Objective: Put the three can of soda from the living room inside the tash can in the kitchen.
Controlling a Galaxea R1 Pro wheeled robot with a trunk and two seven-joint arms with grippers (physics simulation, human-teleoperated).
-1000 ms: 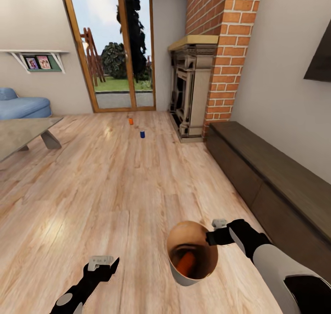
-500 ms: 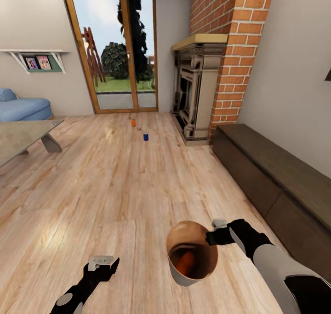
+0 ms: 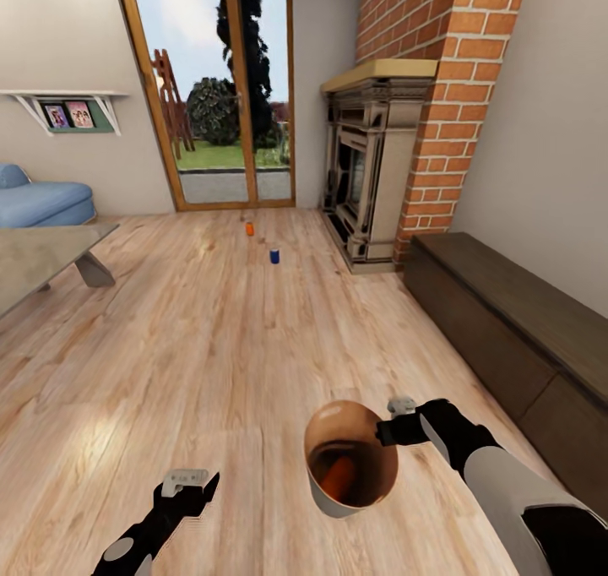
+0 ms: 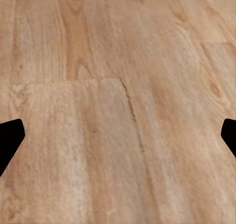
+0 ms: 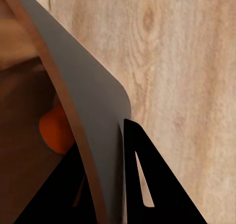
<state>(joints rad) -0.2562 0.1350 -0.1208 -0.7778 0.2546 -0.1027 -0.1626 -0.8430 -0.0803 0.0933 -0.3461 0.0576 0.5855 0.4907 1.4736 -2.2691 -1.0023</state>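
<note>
My right gripper [image 3: 385, 432] is shut on the rim of the tash can [image 3: 319, 491], a pale grey bin with a glossy brown inside, held low over the wood floor. An orange can of soda [image 3: 338, 476] lies inside it, also seen as the orange can [image 5: 56, 130] past the bin's wall [image 5: 91, 101]. Far ahead on the floor stand another orange can [image 3: 249, 229] and a dark blue can [image 3: 274, 256], near the glass door. My left gripper [image 3: 187, 483] hangs open and empty over bare floor [image 4: 118, 115].
A pale fireplace [image 3: 363, 187] and brick chimney [image 3: 439, 78] rise at the right. A long dark low cabinet [image 3: 515, 323] runs along the right wall. A grey table [image 3: 42, 251] and blue sofa [image 3: 42, 200] sit at the left. The glass door [image 3: 211, 95] is straight ahead.
The whole view has shifted: the fireplace, cabinet and floor cans sit slightly lower and more to the right, so the camera has moved. Both arms and the bin keep their pose.
</note>
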